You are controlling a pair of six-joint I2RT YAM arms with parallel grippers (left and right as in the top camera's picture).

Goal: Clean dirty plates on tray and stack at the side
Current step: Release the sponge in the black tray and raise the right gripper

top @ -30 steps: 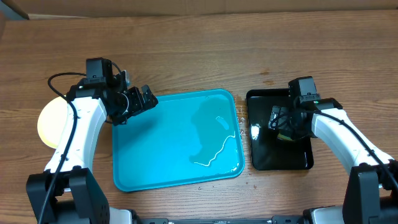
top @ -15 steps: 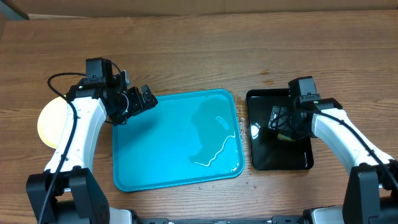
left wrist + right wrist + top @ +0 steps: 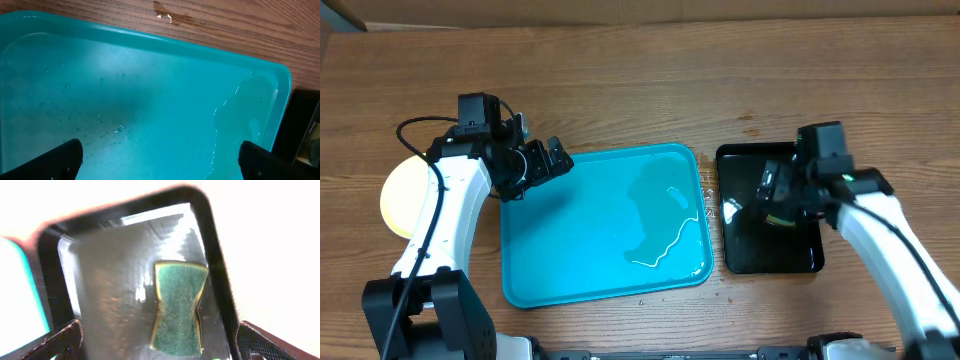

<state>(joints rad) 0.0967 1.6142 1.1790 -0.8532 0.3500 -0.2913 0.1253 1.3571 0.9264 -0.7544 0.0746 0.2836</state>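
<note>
Right arm (image 3: 870, 210) raised above black tray (image 3: 745, 250), sponge (image 3: 177, 305) inside, right fingers (image 3: 60, 342) spread, left fingers (image 3: 50, 162) spread over turquoise tray (image 3: 150, 90)

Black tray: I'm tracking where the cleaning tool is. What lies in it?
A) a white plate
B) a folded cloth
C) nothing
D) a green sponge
D: the right wrist view shows a green sponge lying flat on the glossy floor of the black tray.

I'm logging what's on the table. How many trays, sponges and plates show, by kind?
Trays: 2 (turquoise tray, black tray)
Sponge: 1
Plate: 1 in view, pale yellow
Total: 4
</note>
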